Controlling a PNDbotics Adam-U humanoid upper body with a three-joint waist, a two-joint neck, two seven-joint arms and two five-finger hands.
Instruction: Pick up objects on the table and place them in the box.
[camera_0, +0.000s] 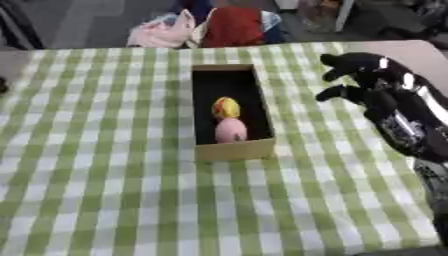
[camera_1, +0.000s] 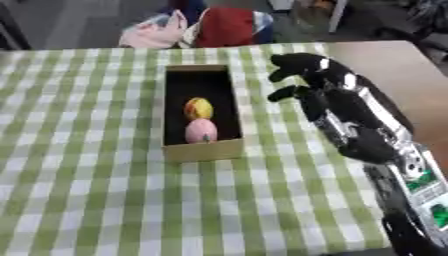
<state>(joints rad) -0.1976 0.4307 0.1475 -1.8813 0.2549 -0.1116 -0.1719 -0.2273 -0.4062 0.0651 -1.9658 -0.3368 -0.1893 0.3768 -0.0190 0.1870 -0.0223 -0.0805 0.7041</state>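
A green-and-white checked tablecloth is seen spread bare on the near side of the box, with no loose object to be made out on it. The open cardboard box, used here as the landmark, is set lengthwise near the middle of the cloth, its near wall facing the camera. Two small rounded objects are seen lying inside it on the dark floor: a pink one close behind the near wall, and a yellow-and-red one just beyond, touching or nearly touching the first. To the right of the box, the robot's right hand is held above the cloth, apart from the box's right wall, with nothing in it; its fingers are seen relaxed and slightly bent, pointing toward the box. The left hand is not shown in either view, save for a dark fingertip at the left edge of the left eye view. Beyond the box's far end, past the table edge, bundles of pink and red fabric are seen on the floor. Judged by shape alone, both objects are thought to be light, smooth and apt to roll, so each would best be taken across its widest part between thumb and fingers, from above; whether they are hard or soft cannot be told. With both already boxed, the task appears largely complete.
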